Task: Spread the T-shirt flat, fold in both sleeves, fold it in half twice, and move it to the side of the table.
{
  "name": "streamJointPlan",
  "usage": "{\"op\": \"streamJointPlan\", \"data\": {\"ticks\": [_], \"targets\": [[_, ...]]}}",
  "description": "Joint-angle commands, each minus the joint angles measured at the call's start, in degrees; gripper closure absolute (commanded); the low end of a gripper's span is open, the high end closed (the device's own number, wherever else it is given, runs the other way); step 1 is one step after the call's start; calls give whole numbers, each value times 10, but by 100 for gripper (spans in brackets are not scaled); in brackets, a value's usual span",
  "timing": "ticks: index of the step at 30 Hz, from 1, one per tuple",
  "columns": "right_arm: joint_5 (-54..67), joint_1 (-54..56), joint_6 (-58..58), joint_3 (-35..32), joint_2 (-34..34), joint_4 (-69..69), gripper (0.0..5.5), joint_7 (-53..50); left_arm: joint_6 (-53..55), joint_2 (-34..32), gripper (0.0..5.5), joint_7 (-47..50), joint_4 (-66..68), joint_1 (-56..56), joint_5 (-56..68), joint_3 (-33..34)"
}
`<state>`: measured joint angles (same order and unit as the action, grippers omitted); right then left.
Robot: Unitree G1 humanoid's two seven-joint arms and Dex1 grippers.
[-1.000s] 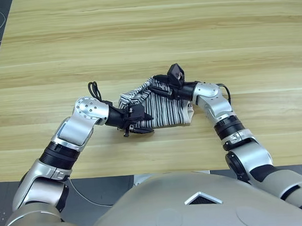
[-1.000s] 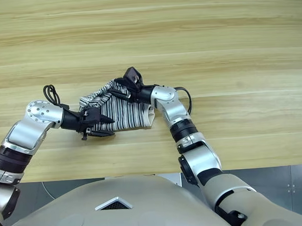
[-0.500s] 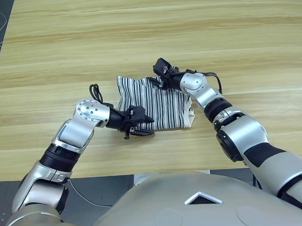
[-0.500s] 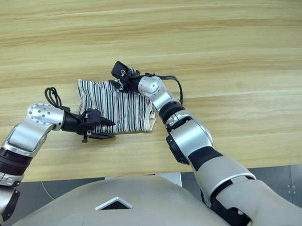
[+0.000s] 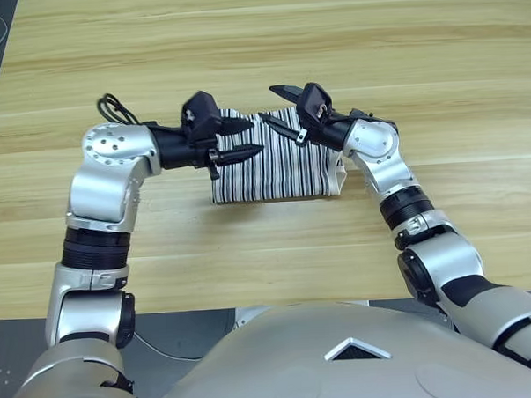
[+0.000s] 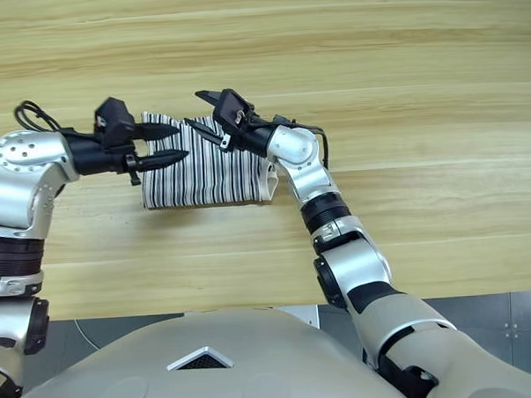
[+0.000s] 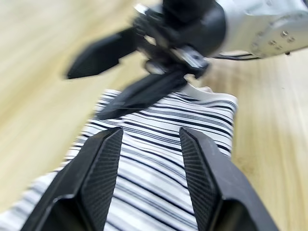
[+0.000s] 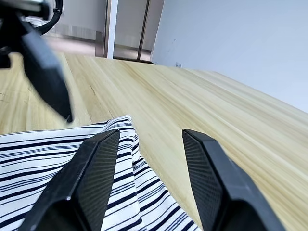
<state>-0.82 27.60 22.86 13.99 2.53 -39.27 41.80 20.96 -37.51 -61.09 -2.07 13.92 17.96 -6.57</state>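
While the folded black-and-white striped cotton T-shirt (image 5: 273, 168) is laid flat on the pale wooden table (image 5: 347, 37), the left gripper (image 5: 250, 136) and right gripper (image 5: 270, 105) are held over its far edge, tips facing, both with fingers spread.

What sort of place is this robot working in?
Likely a lab or test room: a large wooden table, a bare white wall, and a doorway beyond the table.

T-shirt (image 5: 273, 168) lies on table (image 5: 241, 41), left pincer (image 5: 256, 135), right pincer (image 5: 267, 103) at far edge.
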Motion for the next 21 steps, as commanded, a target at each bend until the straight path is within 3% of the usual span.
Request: {"op": "streamJointPlan", "data": {"ticks": [1, 3, 6, 9, 12, 17, 19, 21], "targets": [[-22, -15, -23, 26, 6, 8, 310, 6, -30, -20, 331, -8, 30, -45, 2, 30], [-49, -10, -25, 40, 8, -32, 310, -10, -47, -23, 331, 27, 105, -52, -36, 30], [-85, -6, -27, 58, 29, -90, 310, -18, -47, -5, 331, 184, 327, 10, -111, 43], [-96, 7, -52, 63, 58, -147, 310, 13, -100, 31, 331, 378, 508, 131, -94, 129], [-93, 38, -95, 50, 91, -225, 310, 41, -191, 63, 331, 517, 605, 214, -60, 203], [-69, 98, -128, -20, 247, -311, 310, -4, -342, 117, 331, 602, 686, 281, -52, 248], [-68, 80, -126, -46, 321, -339, 310, -67, -377, 136, 331, 614, 718, 287, -54, 257], [-59, 63, -128, -67, 351, -356, 310, -105, -395, 144, 331, 625, 743, 288, -60, 261]]}}
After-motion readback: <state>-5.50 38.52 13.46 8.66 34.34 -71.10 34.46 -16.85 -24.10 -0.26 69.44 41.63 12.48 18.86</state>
